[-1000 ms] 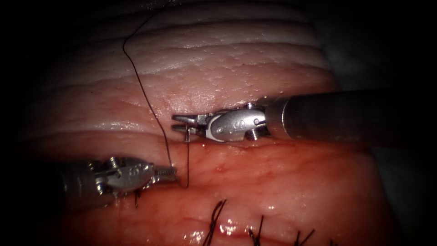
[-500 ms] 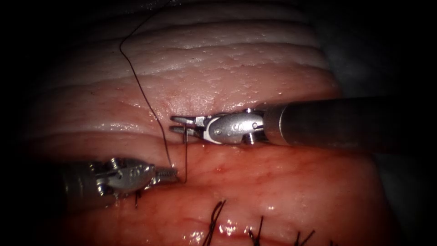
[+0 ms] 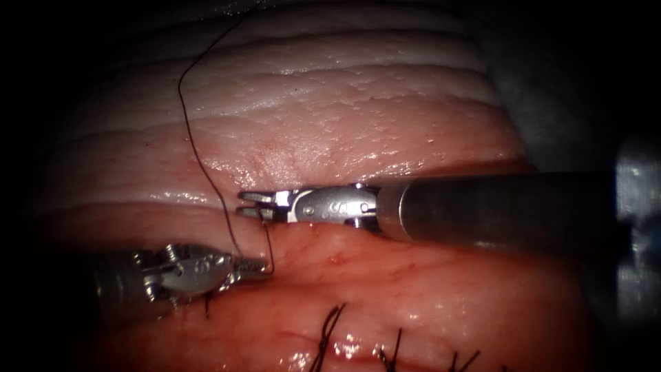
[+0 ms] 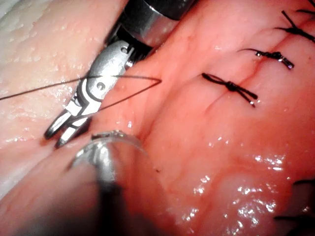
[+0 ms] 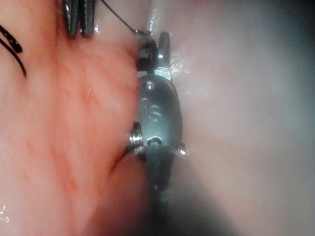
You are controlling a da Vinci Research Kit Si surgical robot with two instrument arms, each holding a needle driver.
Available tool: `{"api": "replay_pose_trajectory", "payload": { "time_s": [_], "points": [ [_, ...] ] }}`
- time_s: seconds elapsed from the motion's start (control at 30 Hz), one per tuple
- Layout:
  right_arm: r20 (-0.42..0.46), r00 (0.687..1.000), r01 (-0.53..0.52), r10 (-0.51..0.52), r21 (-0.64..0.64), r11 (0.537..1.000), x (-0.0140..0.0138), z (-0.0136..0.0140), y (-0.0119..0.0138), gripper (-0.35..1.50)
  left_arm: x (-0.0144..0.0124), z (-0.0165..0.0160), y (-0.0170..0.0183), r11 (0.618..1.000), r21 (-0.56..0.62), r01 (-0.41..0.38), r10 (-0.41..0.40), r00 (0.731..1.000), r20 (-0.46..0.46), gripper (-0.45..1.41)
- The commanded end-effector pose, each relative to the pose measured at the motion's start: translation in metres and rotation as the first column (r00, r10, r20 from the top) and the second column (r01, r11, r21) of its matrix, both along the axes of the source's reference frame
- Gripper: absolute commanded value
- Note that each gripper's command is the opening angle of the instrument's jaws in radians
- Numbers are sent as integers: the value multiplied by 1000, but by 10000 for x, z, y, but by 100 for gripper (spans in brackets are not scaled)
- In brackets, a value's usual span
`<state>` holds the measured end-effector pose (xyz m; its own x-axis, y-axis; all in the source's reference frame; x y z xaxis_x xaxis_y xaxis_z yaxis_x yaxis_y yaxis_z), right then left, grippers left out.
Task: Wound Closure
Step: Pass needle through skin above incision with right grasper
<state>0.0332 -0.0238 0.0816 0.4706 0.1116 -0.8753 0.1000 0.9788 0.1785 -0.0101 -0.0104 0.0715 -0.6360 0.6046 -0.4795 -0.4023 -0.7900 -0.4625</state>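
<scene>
**Status: closure part done**

1. L gripper point(image 3: 253, 264): jaws slightly apart, not holding the thread point(image 3: 196, 148), which bends free of the tip. It lies low on the tissue point(image 3: 344, 103), coming in from the endoscope's left.
2. R gripper point(image 3: 249, 204): lies flat along a fold of the tissue, above and just right of my L tip. One leg of the thread runs up from near my L tip and ends at it. I can't tell whether it's clamped on that strand, on sth else, or on nothing.
3. Thread path: the long leg climbs from near my L tip, arcs over the pale upper tissue and leaves the lit area at the top. The short leg is the near-vertical one btwn my two tips. Both legs look fairly slack, but w/ no loop on the surface.
4. Needle: can't make it out. I can't say where it sits or whether it's in the tissue.
5. Done so far: several tied stitches point(image 3: 329, 329) w/ short cut ends sit across the cut point(image 4: 212, 104), along the bottom of the endoscope view and to the right of my L tip. The edges look drawn together there.
6. Left to do (judgement): this strand is not tied down or trimmed, so at least this stitch is unfinished. How much cut remains open past the stitches can't be seen.
</scene>
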Motion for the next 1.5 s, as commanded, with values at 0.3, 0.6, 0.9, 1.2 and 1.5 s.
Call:
{"api": "replay_pose_trajectory", "payload": {
  "time_s": [0.3,0.6,0.9,1.2,1.5],
  "points": [
    [-10,994,-106,106,-11,994,-3,-14,21,-35,-6,6,0,1000,-2,1,-1,1000,-2,-16],
    [3,982,-189,190,-100,977,-20,-39,43,-35,-9,6,-2,1000,0,0,0,1000,-3,-16],
    [21,980,-194,197,-100,976,-30,-40,45,-35,-11,5,-3,1000,-1,-4,4,1000,-4,-16],
    [28,986,-160,163,-84,984,-22,-44,39,-35,-11,5,-3,1000,-1,-4,4,1000,-4,-16],
    [154,986,-61,64,-25,998,-17,-38,17,-35,-11,5,-4,1000,-1,-4,4,1000,-4,-16]
  ]
}}
